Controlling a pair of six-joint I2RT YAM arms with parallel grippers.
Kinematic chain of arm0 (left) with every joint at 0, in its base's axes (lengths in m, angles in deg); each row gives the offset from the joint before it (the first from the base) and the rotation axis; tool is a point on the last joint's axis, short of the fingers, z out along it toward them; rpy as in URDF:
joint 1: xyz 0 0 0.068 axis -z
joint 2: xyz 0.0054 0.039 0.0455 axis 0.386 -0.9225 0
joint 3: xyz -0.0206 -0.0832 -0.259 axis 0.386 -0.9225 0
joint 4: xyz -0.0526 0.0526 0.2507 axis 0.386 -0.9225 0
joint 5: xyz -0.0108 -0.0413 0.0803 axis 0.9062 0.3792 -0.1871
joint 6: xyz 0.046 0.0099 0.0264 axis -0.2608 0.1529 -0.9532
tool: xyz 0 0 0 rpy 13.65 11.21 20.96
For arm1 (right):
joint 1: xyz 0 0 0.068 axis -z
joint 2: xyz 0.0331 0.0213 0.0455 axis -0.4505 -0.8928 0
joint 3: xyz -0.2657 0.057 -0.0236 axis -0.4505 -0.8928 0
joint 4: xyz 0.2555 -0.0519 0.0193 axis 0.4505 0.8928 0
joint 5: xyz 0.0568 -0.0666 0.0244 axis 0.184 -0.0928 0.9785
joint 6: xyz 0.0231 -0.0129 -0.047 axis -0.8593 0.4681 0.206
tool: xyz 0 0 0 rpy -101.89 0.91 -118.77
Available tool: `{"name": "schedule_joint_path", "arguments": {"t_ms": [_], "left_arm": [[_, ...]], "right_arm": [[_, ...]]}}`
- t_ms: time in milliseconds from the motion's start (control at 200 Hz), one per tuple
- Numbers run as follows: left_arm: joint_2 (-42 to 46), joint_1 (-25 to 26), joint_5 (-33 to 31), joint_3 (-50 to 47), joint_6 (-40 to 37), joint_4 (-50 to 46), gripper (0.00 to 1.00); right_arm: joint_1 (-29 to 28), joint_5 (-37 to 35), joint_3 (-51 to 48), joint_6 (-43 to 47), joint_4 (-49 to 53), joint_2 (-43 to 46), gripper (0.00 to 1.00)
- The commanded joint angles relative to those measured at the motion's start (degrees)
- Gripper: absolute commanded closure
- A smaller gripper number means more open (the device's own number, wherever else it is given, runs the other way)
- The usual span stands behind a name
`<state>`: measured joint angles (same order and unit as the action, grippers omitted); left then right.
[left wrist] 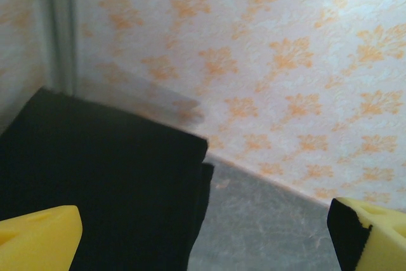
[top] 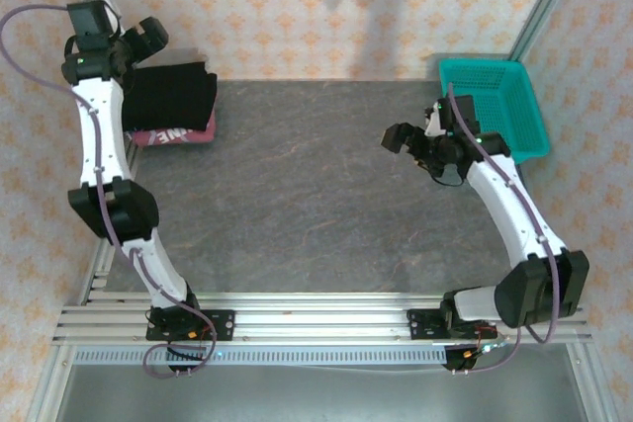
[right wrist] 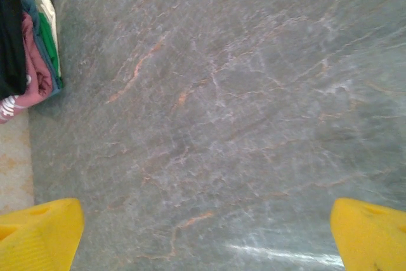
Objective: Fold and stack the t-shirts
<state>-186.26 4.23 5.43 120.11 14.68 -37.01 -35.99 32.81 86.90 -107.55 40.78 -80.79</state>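
A folded black t-shirt [top: 174, 96] lies at the table's far left corner, on top of a dark red t-shirt [top: 180, 135] whose white lettering shows at the front edge. My left gripper [top: 148, 40] hovers at the black shirt's back left corner. In the left wrist view the black t-shirt [left wrist: 95, 182] lies below the open left gripper [left wrist: 203, 245], with nothing between its yellow fingertips [left wrist: 38, 239]. My right gripper [top: 401, 135] hangs open over bare table at the right. The right wrist view shows the right gripper [right wrist: 206, 239] with only tabletop between its pads, and the shirt stack [right wrist: 25, 49] far off.
A teal mesh basket [top: 514, 106] stands at the back right, just behind the right arm. Patterned walls close the back and sides, and the left wall is close to the stack. Under the red shirt, edges of blue-grey, green and cream cloth [right wrist: 47, 30] show.
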Motion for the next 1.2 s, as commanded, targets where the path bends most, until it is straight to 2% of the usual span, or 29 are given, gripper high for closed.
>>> {"name": "schedule_joint_path", "arguments": {"t_ms": [0,95,215,280,370,480,570,640,696,751,851,881,921,1021,1096,1141,1161,1191], "left_arm": [[9.9,2.7,-3.7,-11.9,-0.5,4.2,0.00],[22.1,8.5,-6.8,-27.6,-0.9,9.2,0.00],[40.4,18.1,-15.7,-53.2,1.2,18.5,0.00],[49.1,22.4,-23.5,-66.6,2.8,22.3,0.00],[58.3,24.5,-30.7,-81.7,3.1,27.5,0.00],[63.6,24.8,-35.0,-94.6,-4.3,40.4,0.00],[61.4,24.7,-38.3,-99.6,-11.3,49.5,0.00],[56.4,24.7,-36.9,-100.7,-13.1,54.7,0.00],[51.0,24.7,-35.9,-101.0,-12.1,58.6,0.00],[45.1,24.8,-35.4,-102.1,-11.8,64.8,0.00],[36.3,24.8,-33.8,-103.1,-12.8,73.9,0.00],[34.4,24.8,-33.4,-102.6,-13.4,75.6,0.00],[33.7,24.8,-32.6,-100.9,-15.0,72.6,0.00],[29.2,24.0,-30.0,-102.7,-18.7,83.0,0.00],[24.0,23.6,-24.7,-103.0,-20.7,87.5,0.00],[21.5,23.6,-25.2,-103.3,-20.5,90.8,0.00],[21.5,23.3,-26.5,-102.8,-19.5,89.9,0.00],[22.5,22.1,-25.1,-102.0,-18.0,86.4,0.00]], "right_arm": [[1.8,-3.8,-2.1,4.9,4.7,4.5,0.01],[5.4,-7.4,-6.2,6.1,1.9,9.9,0.01],[9.7,-13.0,-14.1,5.8,-5.5,15.2,0.01],[10.1,-18.9,-19.2,4.5,-11.2,16.9,0.01],[10.3,-24.8,-27.0,3.6,-21.3,17.9,0.01],[10.3,-31.5,-36.5,6.1,-35.0,18.3,0.01],[10.3,-34.4,-44.2,10.2,-47.4,18.7,0.01],[10.3,-35.8,-49.5,12.2,-57.3,18.6,0.01],[10.3,-37.5,-51.3,12.8,-60.7,17.9,0.01],[10.3,-36.1,-53.0,13.9,-64.6,17.0,0.01],[10.4,-31.4,-57.8,15.7,-78.1,14.6,0.01],[10.4,-31.1,-58.2,15.9,-80.4,13.3,0.01],[10.4,-31.3,-58.5,16.3,-83.0,11.4,0.01],[10.4,-32.5,-59.7,17.0,-94.0,4.3,0.01],[10.3,-32.4,-58.1,18.1,-96.1,-0.1,0.01],[10.4,-32.2,-57.6,18.6,-99.3,-3.8,0.01],[10.3,-32.5,-57.6,18.6,-101.2,-5.7,0.01],[10.4,-33.2,-57.5,18.2,-103.5,-8.4,0.01]]}}
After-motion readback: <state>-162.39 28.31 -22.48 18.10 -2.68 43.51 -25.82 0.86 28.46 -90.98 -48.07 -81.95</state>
